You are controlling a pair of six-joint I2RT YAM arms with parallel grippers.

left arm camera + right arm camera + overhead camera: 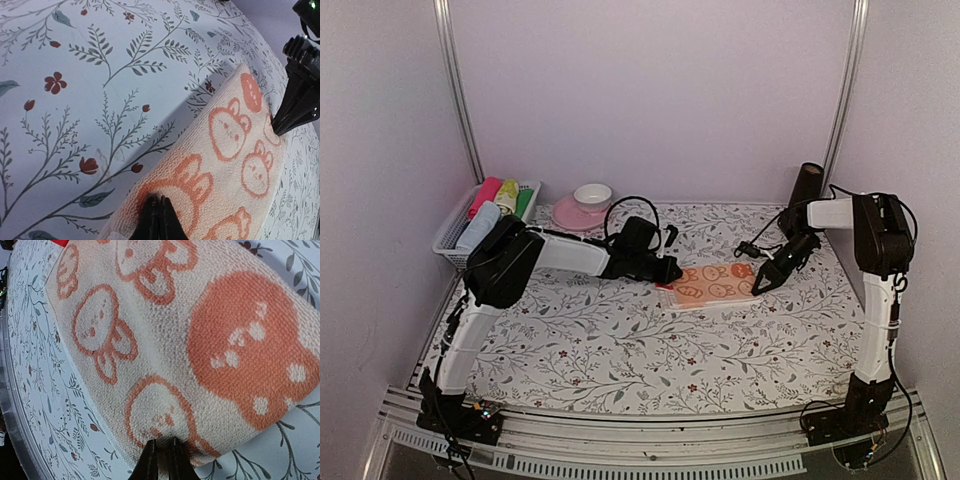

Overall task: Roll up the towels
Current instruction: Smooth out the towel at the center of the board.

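Note:
The peach-orange towel (715,283) with pale rabbit prints lies folded flat on the floral sheet, mid-table. My left gripper (672,272) is at its left end. In the left wrist view the gripper (159,201) has its jaws pressed together, pinching the towel (225,165) near its edge. My right gripper (757,288) is at the right end. In the right wrist view the gripper (162,442) is shut on the towel's (190,340) edge, with cloth between the tips. A pale blue roll (480,225) lies in the basket.
A white basket (450,245) with pink, yellow and green rolls stands at the back left. Next to it is a pink plate (565,215) with a white bowl (593,195). A black cylinder (807,183) stands at the back right, with cables (750,248) near it.

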